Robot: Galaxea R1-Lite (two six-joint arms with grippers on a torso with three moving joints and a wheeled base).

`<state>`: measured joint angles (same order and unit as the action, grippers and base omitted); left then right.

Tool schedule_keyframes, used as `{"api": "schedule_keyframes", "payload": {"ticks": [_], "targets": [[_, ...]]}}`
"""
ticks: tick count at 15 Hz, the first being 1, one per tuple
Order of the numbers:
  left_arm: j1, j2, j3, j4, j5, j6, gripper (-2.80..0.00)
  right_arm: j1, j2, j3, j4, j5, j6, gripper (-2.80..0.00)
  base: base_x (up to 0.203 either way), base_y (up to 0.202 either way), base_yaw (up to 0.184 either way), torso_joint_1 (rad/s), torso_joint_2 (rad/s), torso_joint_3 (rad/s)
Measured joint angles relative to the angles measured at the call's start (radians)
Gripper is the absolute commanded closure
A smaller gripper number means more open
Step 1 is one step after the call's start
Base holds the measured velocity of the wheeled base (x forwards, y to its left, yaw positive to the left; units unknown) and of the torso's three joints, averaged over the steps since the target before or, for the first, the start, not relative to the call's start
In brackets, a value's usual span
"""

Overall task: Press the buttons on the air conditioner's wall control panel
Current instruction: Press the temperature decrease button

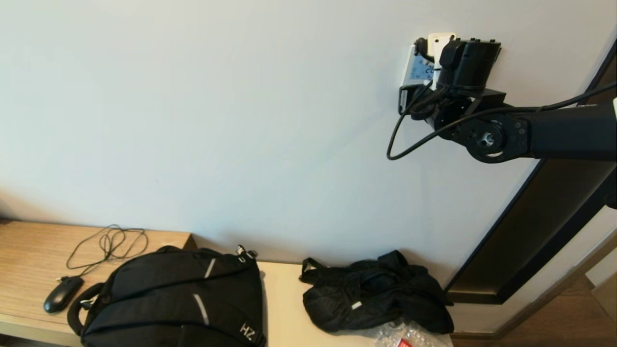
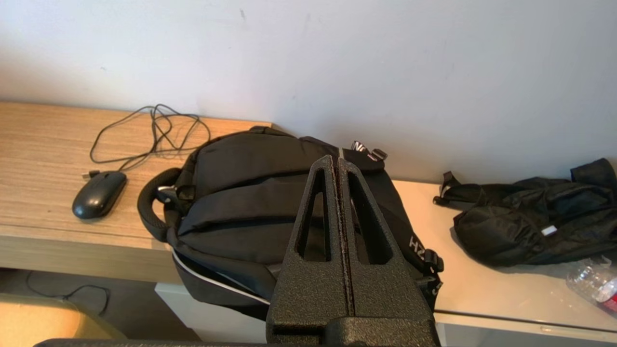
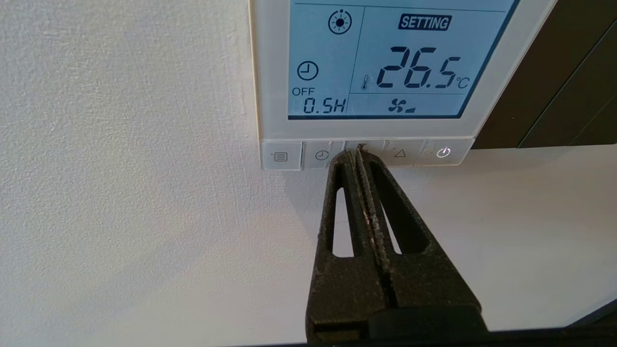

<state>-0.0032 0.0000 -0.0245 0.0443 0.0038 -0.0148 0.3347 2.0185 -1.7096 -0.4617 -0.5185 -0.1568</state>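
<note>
The white wall control panel has a lit pale blue screen reading 26.5 °C, SETTING and OFF 0.5H. A row of pale square buttons runs along its bottom strip. My right gripper is shut and empty, with its tip on the middle button, between the clock button and the up-triangle button. The power button glows white. In the head view the panel is half hidden behind my right wrist. My left gripper is shut and empty, parked above a black backpack.
A dark brown frame runs diagonally right of the panel; its dark plate adjoins the panel. On the bench below lie the backpack, a black mouse with cord, a crumpled black bag and a plastic bottle.
</note>
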Motion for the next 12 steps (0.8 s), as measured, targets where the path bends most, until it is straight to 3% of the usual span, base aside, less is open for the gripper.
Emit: {"api": "schedule_keyframes", "payload": {"ticks": [12], "targets": [[0.000,0.000,0.000,0.000,0.000,0.000,0.00,0.002,-0.047,0.091,-0.032,0.000,0.006,0.00,0.000,0.000,0.000,0.000,0.00,0.000]]}}
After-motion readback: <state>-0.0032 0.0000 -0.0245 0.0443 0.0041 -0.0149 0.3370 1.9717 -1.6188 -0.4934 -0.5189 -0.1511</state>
